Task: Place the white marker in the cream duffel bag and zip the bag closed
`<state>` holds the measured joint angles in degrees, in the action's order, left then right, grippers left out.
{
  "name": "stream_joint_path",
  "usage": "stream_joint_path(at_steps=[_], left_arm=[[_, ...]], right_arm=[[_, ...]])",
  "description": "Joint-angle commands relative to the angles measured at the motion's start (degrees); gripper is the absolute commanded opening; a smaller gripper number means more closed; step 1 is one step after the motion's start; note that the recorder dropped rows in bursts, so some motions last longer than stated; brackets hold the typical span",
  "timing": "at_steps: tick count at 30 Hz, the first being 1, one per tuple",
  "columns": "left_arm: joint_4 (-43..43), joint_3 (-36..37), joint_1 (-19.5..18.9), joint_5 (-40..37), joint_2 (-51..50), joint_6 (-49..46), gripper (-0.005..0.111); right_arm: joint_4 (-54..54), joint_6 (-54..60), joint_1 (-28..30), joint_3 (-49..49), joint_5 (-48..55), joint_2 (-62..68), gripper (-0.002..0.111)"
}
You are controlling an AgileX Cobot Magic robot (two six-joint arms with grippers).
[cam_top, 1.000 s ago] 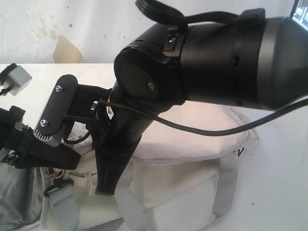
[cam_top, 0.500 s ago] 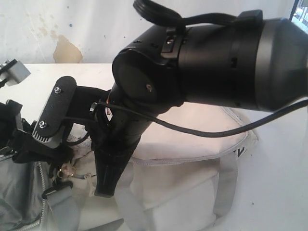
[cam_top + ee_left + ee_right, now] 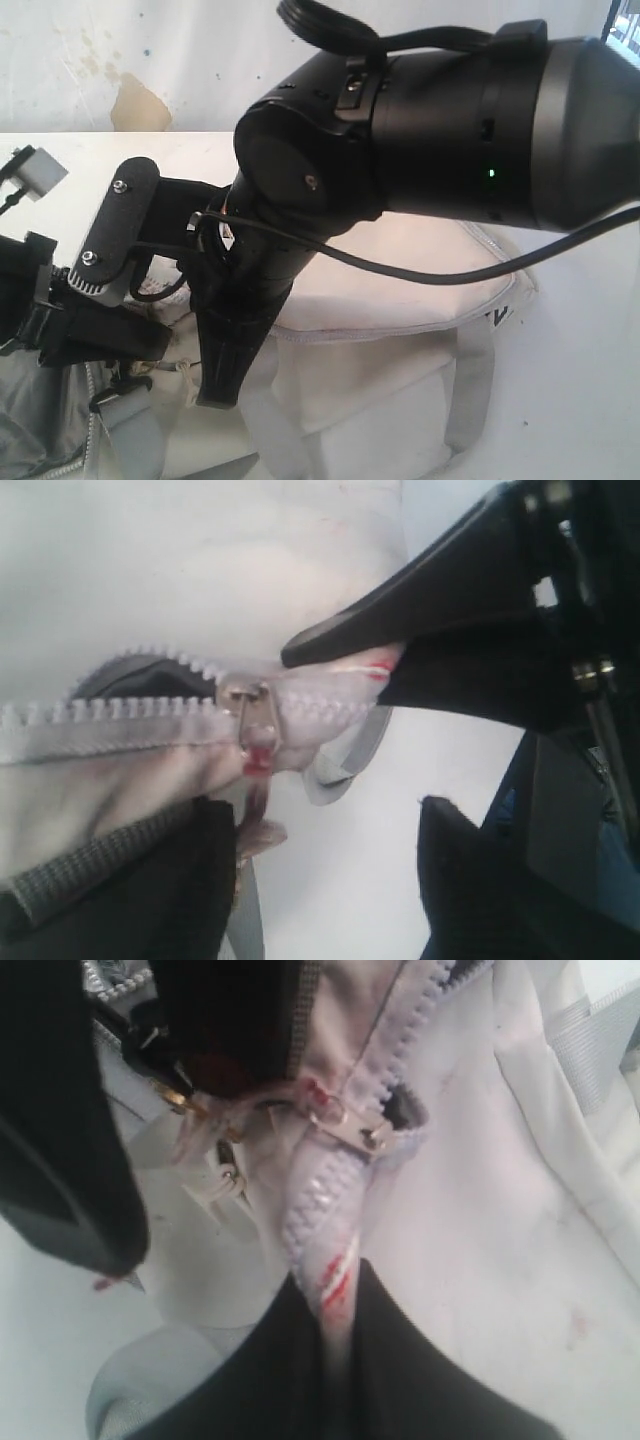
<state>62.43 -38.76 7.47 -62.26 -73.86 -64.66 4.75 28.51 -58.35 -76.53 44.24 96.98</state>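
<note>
The cream duffel bag (image 3: 380, 380) lies on the table under both arms. Its grey zipper is part open, showing dark lining beyond the slider (image 3: 252, 712). My right gripper (image 3: 220, 390) points down at the zipper's end and is shut on the end tab (image 3: 330, 1260), a fabric strip with red stripes. My left gripper (image 3: 325, 820) is open, astride the slider area, and the brass pull tab (image 3: 258, 832) hangs against one finger (image 3: 150, 890). In the exterior view the left gripper (image 3: 120, 345) sits low beside the right one. The white marker is not in view.
The right arm's big black body (image 3: 450, 130) fills the upper exterior view. A grey bag strap (image 3: 470, 390) hangs over the bag's side. White table (image 3: 590, 350) shows to the right, and a stained white wall (image 3: 150, 60) stands behind.
The left gripper has stayed at about the same height over the zipper pull, which still shows just below its fingers in the exterior view. The right arm has held still on the zipper's end.
</note>
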Motion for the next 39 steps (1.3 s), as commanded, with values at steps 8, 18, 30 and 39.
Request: stream_joint_path(at_steps=[8,18,30,39], left_arm=[[15.82,3.09,-0.02,2.88,-2.90,-14.88,0.058],[18.85,3.46,-0.02,2.04,-7.75,-16.53,0.028],[0.66,-2.20,-0.54,-7.71,-9.45,3.26,0.000],[-16.33,-13.43,-0.54,-7.71,-6.57,32.59,0.000]], right_arm=[[-0.17,-0.24,0.11,0.05,0.87,-0.47,0.001],[-0.05,-0.24,0.11,0.05,0.68,-0.47,0.001],[0.18,-0.24,0.11,0.05,1.25,-0.47,0.001],[1.05,0.62,0.11,0.05,6.60,-0.47,0.001]])
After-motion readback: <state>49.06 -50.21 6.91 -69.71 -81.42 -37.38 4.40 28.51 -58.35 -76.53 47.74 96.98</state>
